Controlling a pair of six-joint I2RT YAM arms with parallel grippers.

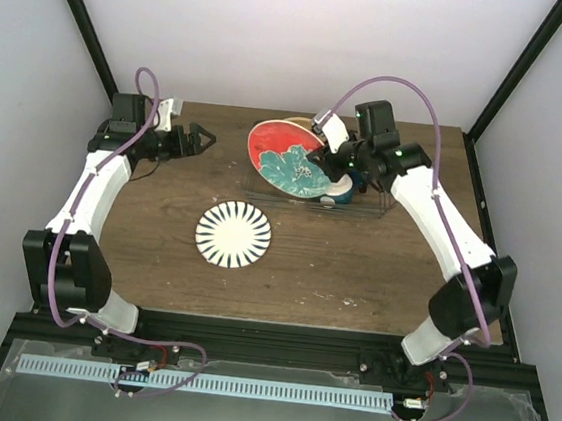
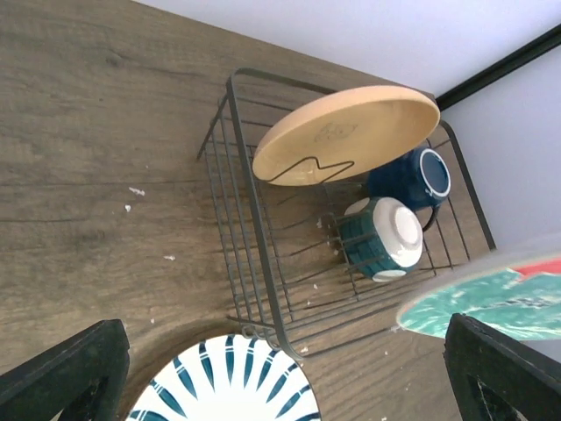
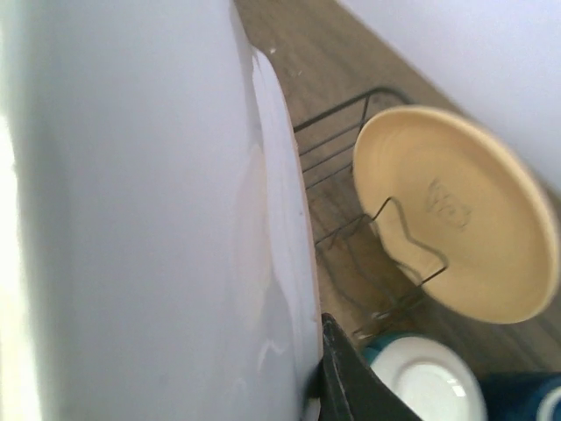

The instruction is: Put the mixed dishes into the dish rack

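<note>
My right gripper (image 1: 338, 162) is shut on the rim of the red-and-teal floral plate (image 1: 288, 161) and holds it tilted over the left part of the grey wire dish rack (image 1: 380, 210). In the right wrist view the plate's pale underside (image 3: 131, 210) fills the left, with one black finger (image 3: 349, 386) against it. In the rack, the orange-yellow plate (image 2: 346, 133) leans on a divider. Beside it are the dark blue mug (image 2: 412, 175) and a small bowl (image 2: 383, 237), teal outside and white underneath. My left gripper (image 1: 203, 142) is open and empty at the table's back left.
A white plate with dark blue radial stripes (image 1: 233, 234) lies flat on the wooden table in front of the rack, and also shows in the left wrist view (image 2: 228, 390). Black frame posts stand at the back corners. Small white crumbs dot the table.
</note>
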